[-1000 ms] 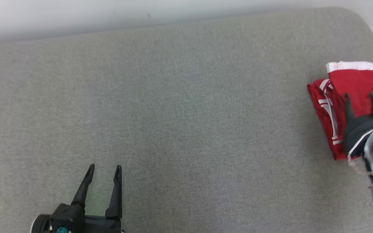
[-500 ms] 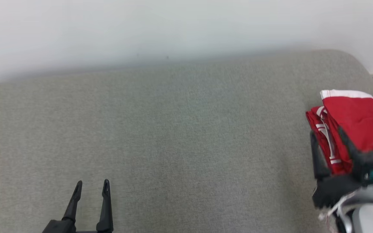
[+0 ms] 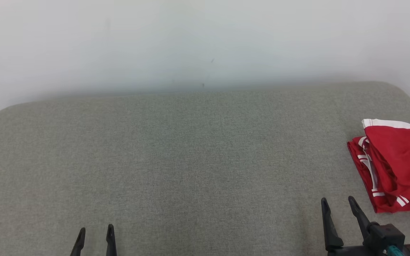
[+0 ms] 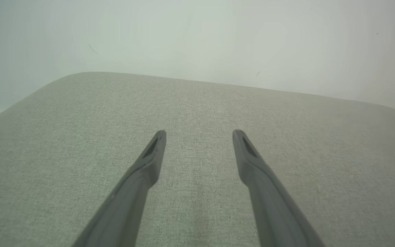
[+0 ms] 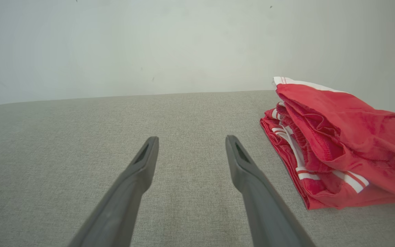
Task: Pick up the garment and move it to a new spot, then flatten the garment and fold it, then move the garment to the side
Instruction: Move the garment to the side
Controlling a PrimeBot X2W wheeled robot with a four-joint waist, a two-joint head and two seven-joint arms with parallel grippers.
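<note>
The right gripper (image 3: 337, 199) stands released, its two dark fingers spread with nothing between them, hovering over bare fabric near the front right part of the grey cushion (image 3: 205, 160). Its fingertips point toward the far edge. Just beyond and to the right of those tips, apart from them and not touching, lies the garment (image 3: 397, 163): a red piece with white stripes and a white band along its far hem, folded into a thick, slightly rumpled bundle. It rests flat on the cushion against the right edge, between the gripper and the rounded far right corner, and its right side runs out of the head view. In the right wrist view the folded layers show along the bundle's left side, with the top layer draped loosely over them. The left gripper (image 3: 96, 227) is likewise released and holds nothing, its fingers parted over plain fabric near the front left part of the cushion, well apart from the garment. Behind the cushion's far edge rises a pale wall (image 3: 205, 42).
</note>
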